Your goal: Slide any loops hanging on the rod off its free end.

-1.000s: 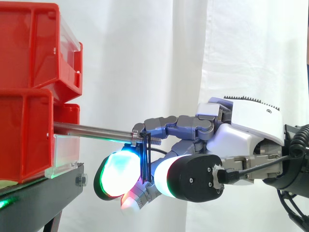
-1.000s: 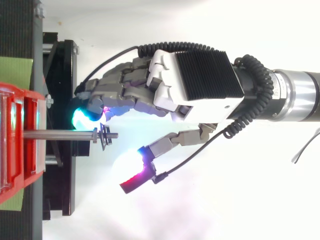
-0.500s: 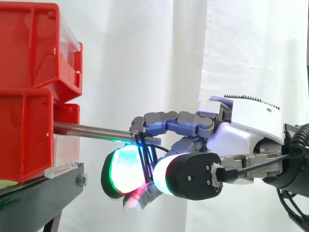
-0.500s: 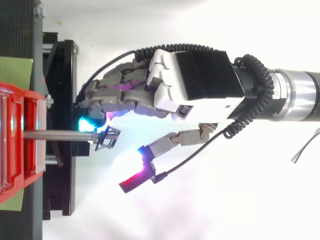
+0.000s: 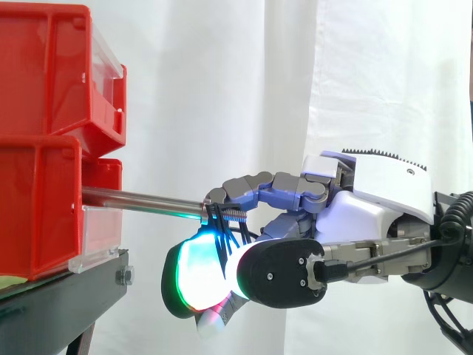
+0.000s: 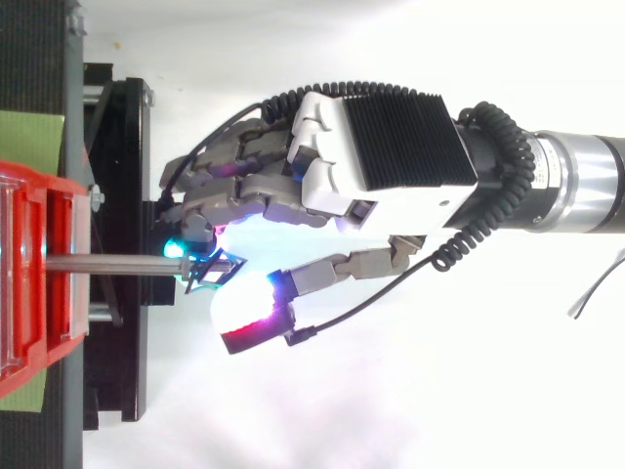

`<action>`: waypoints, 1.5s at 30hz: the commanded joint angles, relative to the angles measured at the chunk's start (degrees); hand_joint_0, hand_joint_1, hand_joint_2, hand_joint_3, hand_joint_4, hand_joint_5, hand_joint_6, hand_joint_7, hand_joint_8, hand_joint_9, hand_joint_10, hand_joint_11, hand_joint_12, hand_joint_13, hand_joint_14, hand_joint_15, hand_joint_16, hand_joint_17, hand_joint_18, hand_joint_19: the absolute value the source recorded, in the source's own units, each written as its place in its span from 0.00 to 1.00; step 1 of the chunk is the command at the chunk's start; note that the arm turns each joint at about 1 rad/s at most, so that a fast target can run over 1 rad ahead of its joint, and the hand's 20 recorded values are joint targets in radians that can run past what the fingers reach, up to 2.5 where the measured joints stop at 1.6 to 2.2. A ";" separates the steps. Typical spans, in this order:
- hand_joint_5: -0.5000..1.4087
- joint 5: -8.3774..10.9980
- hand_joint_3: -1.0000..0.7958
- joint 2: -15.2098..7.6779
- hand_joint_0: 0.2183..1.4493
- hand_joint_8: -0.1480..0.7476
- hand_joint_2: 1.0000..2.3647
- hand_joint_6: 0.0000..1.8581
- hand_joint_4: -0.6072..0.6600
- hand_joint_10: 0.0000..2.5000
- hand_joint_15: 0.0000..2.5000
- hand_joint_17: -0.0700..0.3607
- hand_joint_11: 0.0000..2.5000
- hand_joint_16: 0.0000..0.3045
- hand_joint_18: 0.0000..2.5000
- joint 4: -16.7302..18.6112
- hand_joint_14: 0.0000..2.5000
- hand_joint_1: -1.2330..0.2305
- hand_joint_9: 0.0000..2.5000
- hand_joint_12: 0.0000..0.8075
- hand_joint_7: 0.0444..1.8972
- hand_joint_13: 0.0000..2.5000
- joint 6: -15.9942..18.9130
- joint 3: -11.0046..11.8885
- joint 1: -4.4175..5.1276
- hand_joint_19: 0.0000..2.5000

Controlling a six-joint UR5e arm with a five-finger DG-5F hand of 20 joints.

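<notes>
Red bins (image 5: 44, 148) block the rod (image 5: 140, 199) at one end; open room lies above.

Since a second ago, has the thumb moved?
Yes. In the top view the thumb of the hand has swung in toward the fixed rod, closing onto the loops near its free end.

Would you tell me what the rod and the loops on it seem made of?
Rod: likely polished metal, grey with bright glints. Loops: thin matte black strands, perhaps rubber or cord; too fine to tell.
</notes>
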 commanded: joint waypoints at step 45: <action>0.18 -3.20 0.58 4.33 0.31 0.59 0.02 0.50 0.48 0.00 0.04 0.43 0.12 0.17 0.37 -18.03 0.00 0.40 0.39 0.43 0.61 0.36 4.48 0.01 -0.77 0.10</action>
